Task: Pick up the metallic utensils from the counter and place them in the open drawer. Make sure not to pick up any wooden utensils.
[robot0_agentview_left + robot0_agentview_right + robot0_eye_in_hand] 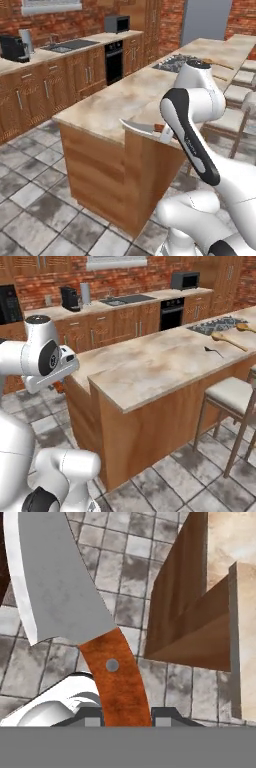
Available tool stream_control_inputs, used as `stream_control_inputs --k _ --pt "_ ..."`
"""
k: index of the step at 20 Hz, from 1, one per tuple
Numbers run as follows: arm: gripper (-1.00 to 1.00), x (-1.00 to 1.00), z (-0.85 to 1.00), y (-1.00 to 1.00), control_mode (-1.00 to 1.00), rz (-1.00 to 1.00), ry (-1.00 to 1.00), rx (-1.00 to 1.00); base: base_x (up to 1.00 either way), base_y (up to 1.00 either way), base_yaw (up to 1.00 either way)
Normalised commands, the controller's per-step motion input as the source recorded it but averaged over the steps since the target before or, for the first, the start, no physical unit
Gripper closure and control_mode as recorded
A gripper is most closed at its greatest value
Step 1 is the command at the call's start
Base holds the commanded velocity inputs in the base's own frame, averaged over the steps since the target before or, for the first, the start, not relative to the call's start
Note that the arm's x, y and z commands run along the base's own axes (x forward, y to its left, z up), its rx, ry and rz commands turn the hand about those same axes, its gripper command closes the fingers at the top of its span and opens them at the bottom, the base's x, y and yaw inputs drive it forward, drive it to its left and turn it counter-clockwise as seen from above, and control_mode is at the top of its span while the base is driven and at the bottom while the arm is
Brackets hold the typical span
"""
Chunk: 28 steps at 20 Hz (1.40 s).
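- Holding the knife (75, 612) by its reddish-brown handle, our gripper (127, 714) has its jaws clamped on it, out past the counter (115, 102) edge above the tiled floor (125, 557).
- We reckon it's light and stiff, blade slick, so the handle is the sensible spot.
- We can't see the drawer (197, 624), so can't tell what's inside.
- Silver spoon (214, 350) sits on the counter near the wooden spoons (229, 340).

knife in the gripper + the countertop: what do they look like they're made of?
Knife: blade looks like steel, a matte grey sheen; handle looks like reddish-brown wood or resin, mottled, with one metal rivet. Counter: apparently polished stone, given its beige marbled veining.
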Motion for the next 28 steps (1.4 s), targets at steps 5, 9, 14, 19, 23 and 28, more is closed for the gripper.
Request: stream_control_inputs --k 5,9,14,19,23,28 --pt "1.0 0.0 0.0 0.0 1.0 0.0 0.0 0.0 -0.05 0.88 -0.68" --pt "1.0 0.0 0.0 0.0 1.0 0.0 0.0 0.0 -0.21 1.0 -0.58" --pt "1.0 0.0 0.0 0.0 1.0 0.0 0.0 0.0 -0.33 1.0 -0.33" --pt "1.0 0.0 0.0 0.0 1.0 0.0 0.0 0.0 -0.26 1.0 -0.22" --pt "1.0 0.0 0.0 0.0 1.0 0.0 0.0 0.0 0.1 1.0 -0.3" --pt "1.0 0.0 0.0 0.0 1.0 0.0 0.0 0.0 0.49 1.0 -0.53"
